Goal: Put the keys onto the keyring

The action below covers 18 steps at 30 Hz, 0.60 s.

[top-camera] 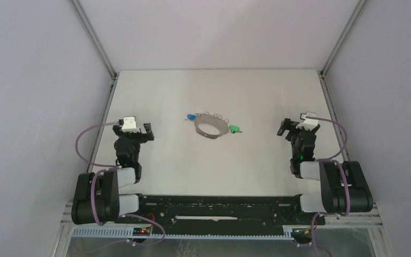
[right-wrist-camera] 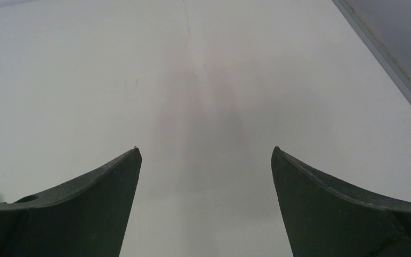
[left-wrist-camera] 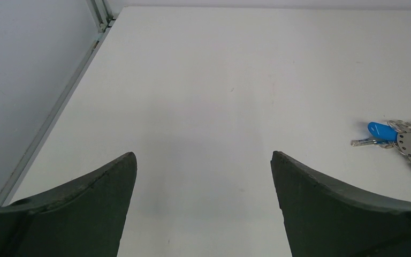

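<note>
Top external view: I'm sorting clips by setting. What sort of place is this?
Probably a robot lab test cell: a white table walled by plain panels, a left arm and right arm bolted at its near edge, and a keyring with keys.

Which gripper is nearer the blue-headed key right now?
Left. The left gripper is off to the left of the blue-headed key; the right gripper lies past the keyring and green-headed key on the other side.
</note>
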Each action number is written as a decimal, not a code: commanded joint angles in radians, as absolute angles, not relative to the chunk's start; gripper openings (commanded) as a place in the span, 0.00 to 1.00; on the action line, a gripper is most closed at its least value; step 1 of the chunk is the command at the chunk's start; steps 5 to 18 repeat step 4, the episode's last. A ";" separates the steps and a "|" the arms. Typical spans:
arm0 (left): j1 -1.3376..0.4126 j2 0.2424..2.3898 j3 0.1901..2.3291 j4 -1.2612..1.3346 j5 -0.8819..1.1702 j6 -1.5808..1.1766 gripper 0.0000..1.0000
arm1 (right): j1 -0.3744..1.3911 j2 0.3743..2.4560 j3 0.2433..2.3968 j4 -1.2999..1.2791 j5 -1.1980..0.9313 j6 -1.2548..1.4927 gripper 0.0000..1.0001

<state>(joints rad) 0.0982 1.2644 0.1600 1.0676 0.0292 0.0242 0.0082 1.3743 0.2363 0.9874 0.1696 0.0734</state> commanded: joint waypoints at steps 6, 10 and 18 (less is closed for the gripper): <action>0.094 1.257 0.173 1.100 0.011 0.014 1.00 | 0.008 1.358 0.233 1.001 0.164 0.083 1.00; 0.094 1.257 0.173 1.100 0.011 0.014 1.00 | 0.008 1.358 0.233 1.001 0.164 0.083 1.00; 0.094 1.257 0.173 1.100 0.011 0.014 1.00 | 0.008 1.358 0.233 1.001 0.164 0.083 1.00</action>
